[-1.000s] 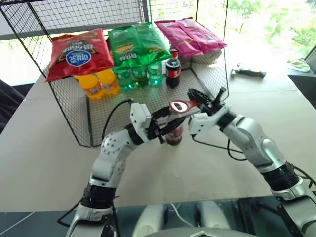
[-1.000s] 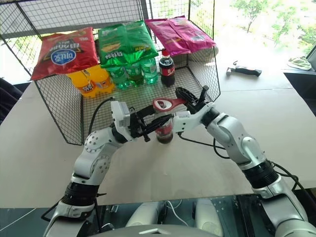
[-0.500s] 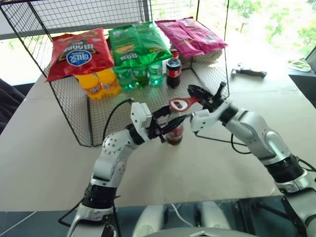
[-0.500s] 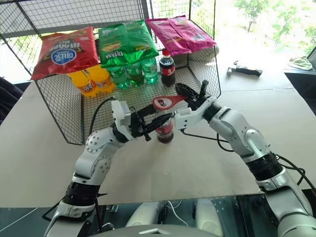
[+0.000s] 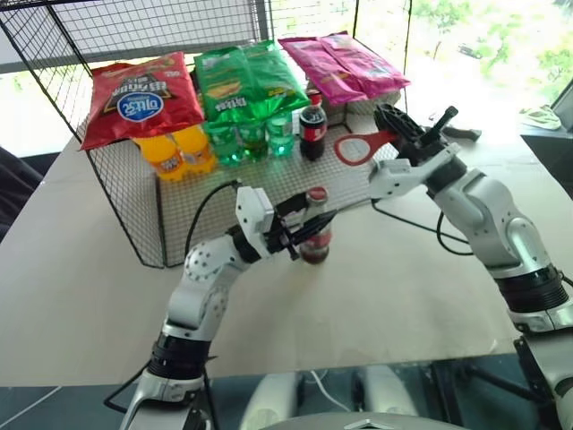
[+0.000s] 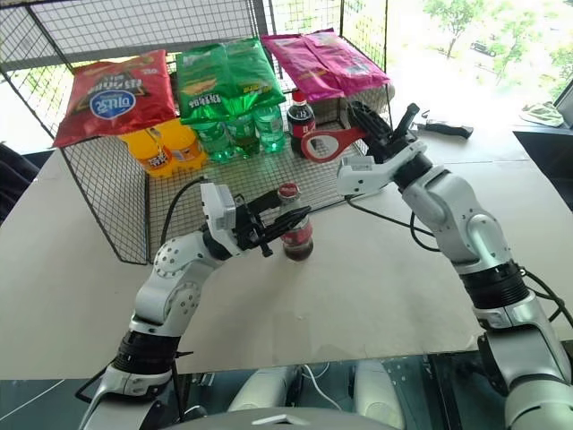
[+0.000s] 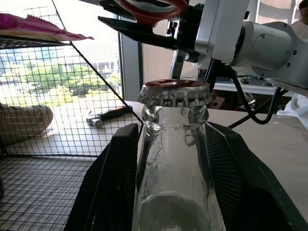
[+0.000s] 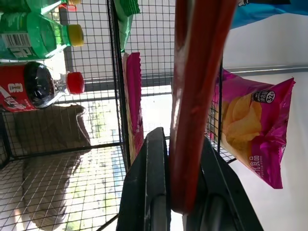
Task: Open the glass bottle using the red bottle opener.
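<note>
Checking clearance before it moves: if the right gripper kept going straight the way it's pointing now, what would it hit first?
Probably the wire basket, near the pink chip bag, though depth is unclear. The right gripper, shut on the red bottle opener, points into the mesh.

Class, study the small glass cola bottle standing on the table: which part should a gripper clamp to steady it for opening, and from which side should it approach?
Clamp the glass bottle round its body below the neck, coming in level from the robot's side, as the left gripper does. It stands upright, and this leaves the crown cap free above the fingers.
</note>
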{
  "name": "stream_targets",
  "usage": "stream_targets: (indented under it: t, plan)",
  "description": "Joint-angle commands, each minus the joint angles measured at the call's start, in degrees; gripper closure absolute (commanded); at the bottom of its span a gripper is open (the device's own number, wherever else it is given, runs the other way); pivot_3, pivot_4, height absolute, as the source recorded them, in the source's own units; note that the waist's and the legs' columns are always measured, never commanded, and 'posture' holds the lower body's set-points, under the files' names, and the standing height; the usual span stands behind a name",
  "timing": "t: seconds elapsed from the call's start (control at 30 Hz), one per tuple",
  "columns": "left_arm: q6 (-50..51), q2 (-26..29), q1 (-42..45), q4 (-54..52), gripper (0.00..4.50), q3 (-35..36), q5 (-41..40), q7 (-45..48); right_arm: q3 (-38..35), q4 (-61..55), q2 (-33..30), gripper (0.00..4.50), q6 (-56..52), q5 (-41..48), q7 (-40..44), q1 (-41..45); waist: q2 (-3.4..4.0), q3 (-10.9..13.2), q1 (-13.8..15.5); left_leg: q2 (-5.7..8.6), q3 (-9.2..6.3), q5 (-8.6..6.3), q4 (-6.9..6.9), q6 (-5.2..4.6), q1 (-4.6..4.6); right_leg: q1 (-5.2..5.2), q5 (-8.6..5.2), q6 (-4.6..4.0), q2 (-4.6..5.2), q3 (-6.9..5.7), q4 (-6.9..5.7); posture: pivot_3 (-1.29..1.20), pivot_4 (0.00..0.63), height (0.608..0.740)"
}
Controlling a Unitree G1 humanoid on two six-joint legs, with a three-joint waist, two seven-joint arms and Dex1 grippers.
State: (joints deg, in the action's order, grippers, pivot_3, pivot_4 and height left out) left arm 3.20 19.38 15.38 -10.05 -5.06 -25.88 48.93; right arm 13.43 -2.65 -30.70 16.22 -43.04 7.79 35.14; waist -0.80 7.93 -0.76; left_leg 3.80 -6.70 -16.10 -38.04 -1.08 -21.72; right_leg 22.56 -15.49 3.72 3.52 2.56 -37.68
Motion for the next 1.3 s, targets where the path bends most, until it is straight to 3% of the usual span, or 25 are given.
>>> stream_targets:
  t: [0.03,0.27,0.77,1.1,1.3]
  plan:
    - [1.5,1.1,-1.5,2.4,2.82,-1.1,2.1,0.3,2.9,-2.7,2.8,4.5,0.5,2.8,2.6,-2.4,0.01,0.0,0.0,-0.01,0.0,0.0,0.01,0.0,0.0,0.01,0.0,0.0,0.0,0.01,-0.01,0.0,0.15,0.74]
    - [1.4,1.1,-1.3,2.6,2.82,-1.1,2.2,0.2,7.6,-4.0,5.4,4.5,-0.6,6.0,10.5,-8.3,0.0,0.0,0.0,0.03,0.0,0.0,-0.03,0.0,0.02,-0.04,0.0,0.0,0.0,-0.01,-0.02,0.0,0.15,0.74]
    - [1.6,1.4,-2.0,2.2,2.82,-1.0,2.0,0.2,9.6,-3.8,8.5,4.5,-6.0,7.0,17.7,-8.2,0.07,-0.2,0.0,0.0,-0.03,0.0,-0.01,0.0,0.08,-0.07,0.0,0.0,-0.05,-0.01,-0.02,0.0,0.15,0.74]
    - [0.0,1.5,-2.9,3.8,2.82,-0.9,2.3,1.3,9.9,-5.4,7.3,4.5,-1.3,3.6,13.3,-8.5,0.08,-0.2,0.0,0.0,-0.03,0.0,0.0,0.01,0.09,-0.06,0.0,0.0,-0.05,-0.01,-0.02,0.0,0.15,0.74]
    - [-1.3,1.1,-2.9,5.5,2.82,-1.2,2.7,1.9,7.4,-3.6,5.5,4.5,5.8,1.8,5.4,-4.2,0.09,-0.2,0.0,0.0,-0.02,0.0,0.0,0.01,0.09,-0.07,0.0,0.0,-0.04,-0.02,-0.03,0.0,0.15,0.74]
